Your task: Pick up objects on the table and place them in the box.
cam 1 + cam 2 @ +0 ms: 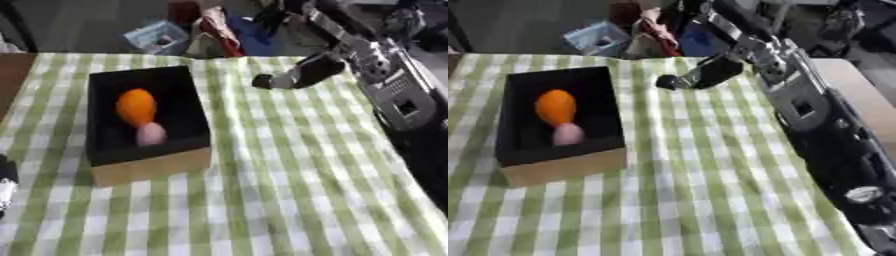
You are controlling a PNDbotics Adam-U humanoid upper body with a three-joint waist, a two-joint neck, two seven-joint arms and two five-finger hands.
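Left eye view: a green-and-white checked cloth (289, 190) covers the surface; the box (149, 167), black inside with tan outer walls, sits toward nine o'clock of the cloth's middle; inside it lie an orange object (136, 106) and, touching its near end, a small pink object (151, 134). The right arm comes in from two o'clock, and the right hand (293, 76) hangs over the cloth at about one o'clock, apart from the box; whether its fingers are spread or drawn together I cannot tell. At the frame's edge near eight o'clock a dark and white part shows, too little of it to name.

Right eye view: the same box sits at nine o'clock; the right arm fills the side from one to five o'clock; clutter lies beyond the surface at twelve o'clock.
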